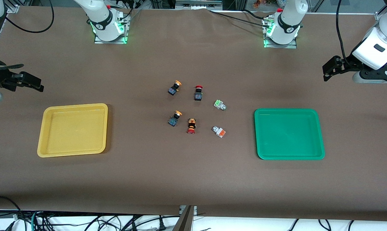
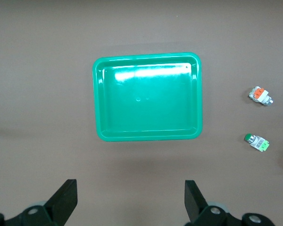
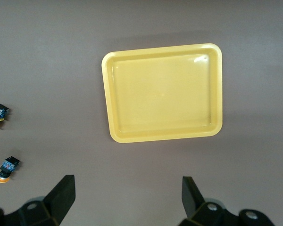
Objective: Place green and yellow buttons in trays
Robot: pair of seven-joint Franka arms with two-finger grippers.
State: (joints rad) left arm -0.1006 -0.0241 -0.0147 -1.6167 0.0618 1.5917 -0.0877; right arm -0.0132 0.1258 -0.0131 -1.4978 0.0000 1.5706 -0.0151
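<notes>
Brown table point(image 1: 193, 179) carrying two shallow trays, both holding nothing. The yellow tray point(image 1: 54, 150) lies toward the right arm's end; the green tray point(image 1: 264, 154) lies toward the left arm's end. Left gripper point(image 1: 327, 71) hangs over bare table at its own end, fingers point(image 2: 66, 200) spread wide and holding nothing. Right gripper point(image 1: 33, 84) hangs likewise over its end, fingers point(image 3: 63, 195) equally wide and bare.

Six buttons sit between the trays, well apart from both. Two yellow-capped buttons point(image 1: 174, 87) point(image 1: 175, 118) lie toward the yellow tray. The green-faced grey button point(image 1: 219, 104) and orange-faced grey button point(image 1: 219, 131) lie toward the green tray. Between these pairs lie a red-capped black button point(image 1: 198, 92) and a red-capped orange-black button point(image 1: 191, 125).
</notes>
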